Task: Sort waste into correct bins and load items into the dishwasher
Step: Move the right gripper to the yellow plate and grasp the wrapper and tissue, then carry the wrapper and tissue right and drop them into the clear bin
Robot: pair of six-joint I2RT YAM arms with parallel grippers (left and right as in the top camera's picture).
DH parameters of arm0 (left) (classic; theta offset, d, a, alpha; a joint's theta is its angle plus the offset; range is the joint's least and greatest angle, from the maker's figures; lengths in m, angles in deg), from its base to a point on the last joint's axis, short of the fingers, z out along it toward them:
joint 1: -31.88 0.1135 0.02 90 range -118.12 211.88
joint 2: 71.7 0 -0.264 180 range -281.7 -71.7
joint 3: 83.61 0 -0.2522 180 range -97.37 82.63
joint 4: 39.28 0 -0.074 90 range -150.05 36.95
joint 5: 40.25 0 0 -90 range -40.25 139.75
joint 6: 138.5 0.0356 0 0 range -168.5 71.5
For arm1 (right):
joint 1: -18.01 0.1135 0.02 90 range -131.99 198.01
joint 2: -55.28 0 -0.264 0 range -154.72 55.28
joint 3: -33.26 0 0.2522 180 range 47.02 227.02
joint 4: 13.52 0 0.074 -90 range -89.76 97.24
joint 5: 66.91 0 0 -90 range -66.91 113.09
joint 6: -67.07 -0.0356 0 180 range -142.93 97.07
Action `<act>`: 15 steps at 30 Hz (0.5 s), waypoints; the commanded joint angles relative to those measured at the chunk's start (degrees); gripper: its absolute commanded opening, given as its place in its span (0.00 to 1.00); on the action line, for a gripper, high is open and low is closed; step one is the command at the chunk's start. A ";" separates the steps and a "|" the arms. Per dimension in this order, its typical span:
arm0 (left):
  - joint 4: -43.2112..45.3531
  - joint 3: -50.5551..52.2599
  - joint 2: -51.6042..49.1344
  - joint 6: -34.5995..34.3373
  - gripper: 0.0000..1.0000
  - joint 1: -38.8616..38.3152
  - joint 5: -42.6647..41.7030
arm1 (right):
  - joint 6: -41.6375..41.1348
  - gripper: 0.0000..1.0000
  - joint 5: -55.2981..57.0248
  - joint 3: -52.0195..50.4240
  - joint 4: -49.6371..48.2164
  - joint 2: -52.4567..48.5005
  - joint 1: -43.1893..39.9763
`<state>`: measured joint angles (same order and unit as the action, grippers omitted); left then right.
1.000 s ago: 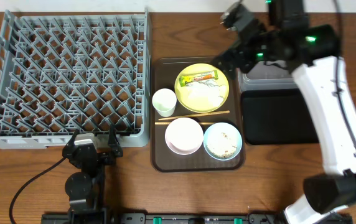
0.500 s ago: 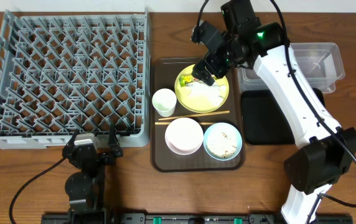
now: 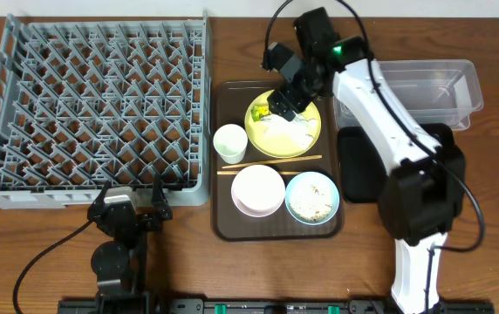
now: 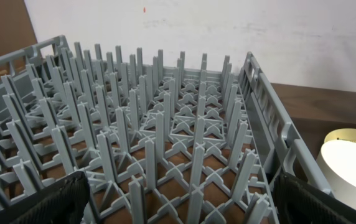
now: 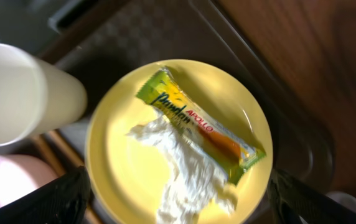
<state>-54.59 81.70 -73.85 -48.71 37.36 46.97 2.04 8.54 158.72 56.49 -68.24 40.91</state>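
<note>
On the brown serving tray (image 3: 225, 222) a round yellow-green plate (image 3: 304, 139) carries the green-and-orange wrapper (image 5: 196, 126) and crumpled white tissue (image 5: 187, 177). My right gripper (image 3: 283, 103) (image 5: 179, 196) hovers open just above them, both fingers over the plate, holding nothing. Around the plate sit the white cup (image 3: 229, 143), white bowl (image 3: 257, 190), light-blue bowl (image 3: 311, 198) with rice, and chopsticks (image 3: 267, 166). The grey dish rack (image 3: 92, 105) (image 4: 165, 124) fills the left. My left gripper (image 3: 132, 202) (image 4: 178, 208) rests open at its front edge.
A clear tub (image 3: 446, 83) stands at the back right, with the black tray (image 3: 363, 170) in front of it, partly covered by my right arm. In the left wrist view the cup (image 4: 352, 171) shows past the rack's right wall.
My right arm has swung left from above the clear tub to over the yellow-green plate and come lower. The left arm has stayed still.
</note>
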 commanded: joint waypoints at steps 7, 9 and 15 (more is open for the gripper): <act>-2.49 0.70 0.04 -0.31 0.95 -0.09 0.87 | 0.79 0.81 1.22 1.01 -1.92 -7.34 0.48; -2.49 0.70 0.04 -0.31 0.95 -0.09 0.90 | 0.37 0.82 1.31 1.01 -2.29 -8.85 0.50; -2.49 0.70 0.04 -0.31 0.95 -0.09 0.87 | -0.09 0.74 7.54 1.01 -2.51 -13.05 1.14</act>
<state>-54.59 81.70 -73.85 -48.71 37.36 46.97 2.20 12.47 158.72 54.11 -79.30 41.15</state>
